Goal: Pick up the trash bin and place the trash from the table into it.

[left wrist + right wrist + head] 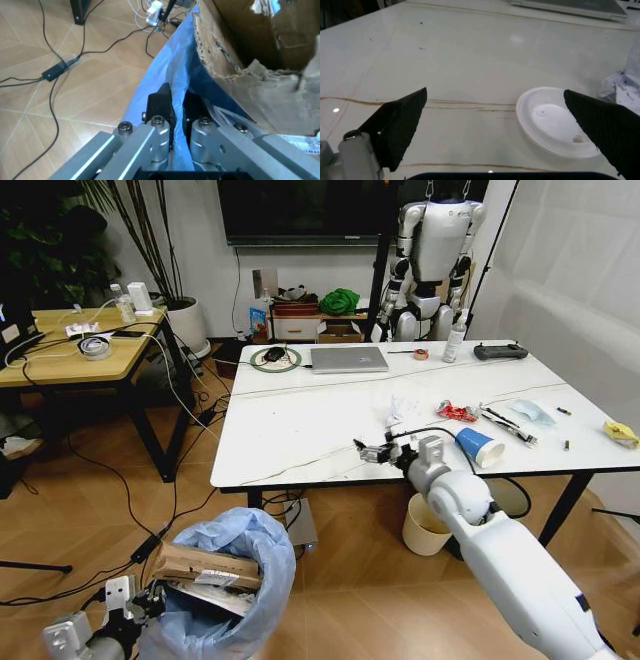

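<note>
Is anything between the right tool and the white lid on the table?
Nothing visible. The right tool hangs open just above the white marble table, and the round white plastic lid lies bare between its black fingers, crumpled tissue off to one side.

On the table (300, 430), the right gripper (495, 123) sits near the front edge with a lid (555, 125) between its spread fingers, tissues (398, 413) just behind it, and cup (478, 447), wrapper (457, 412), mask (530, 412) to its right
</note>
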Motion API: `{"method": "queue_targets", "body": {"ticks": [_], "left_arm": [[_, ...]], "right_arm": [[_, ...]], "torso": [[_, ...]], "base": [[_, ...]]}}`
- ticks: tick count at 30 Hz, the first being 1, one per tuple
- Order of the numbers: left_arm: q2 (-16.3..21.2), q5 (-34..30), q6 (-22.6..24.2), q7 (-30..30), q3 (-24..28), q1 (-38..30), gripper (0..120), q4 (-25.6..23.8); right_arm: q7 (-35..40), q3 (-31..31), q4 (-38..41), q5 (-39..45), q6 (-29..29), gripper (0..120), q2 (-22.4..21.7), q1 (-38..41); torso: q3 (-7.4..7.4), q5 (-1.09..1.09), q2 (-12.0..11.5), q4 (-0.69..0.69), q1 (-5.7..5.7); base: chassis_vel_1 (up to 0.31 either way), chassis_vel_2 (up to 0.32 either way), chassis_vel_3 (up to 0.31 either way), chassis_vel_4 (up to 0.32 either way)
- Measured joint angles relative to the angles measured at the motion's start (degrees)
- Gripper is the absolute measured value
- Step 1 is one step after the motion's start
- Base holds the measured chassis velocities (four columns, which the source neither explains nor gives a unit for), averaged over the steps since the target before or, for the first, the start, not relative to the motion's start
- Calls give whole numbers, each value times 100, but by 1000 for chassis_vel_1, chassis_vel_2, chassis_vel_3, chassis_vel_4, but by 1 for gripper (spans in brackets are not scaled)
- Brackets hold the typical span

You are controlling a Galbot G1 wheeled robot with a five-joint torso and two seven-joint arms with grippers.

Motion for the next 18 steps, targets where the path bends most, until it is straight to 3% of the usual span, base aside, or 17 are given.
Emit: {"method": "queue_targets", "body": {"ticks": [12, 18], "left_arm": [[-70, 26, -13, 15, -82, 109, 0, -81], [-72, 22, -17, 24, -107, 148, 0, -126]], "right_arm": [[-179, -200, -783, -178, 120, 97, 243, 467], [-248, -173, -958, -241, 125, 72, 215, 469]], "torso": [[-1, 0, 0, 0, -1], [0, 0, 0, 0, -1]], "base": [[0, 0, 0, 0], [0, 0, 0, 0]]}}
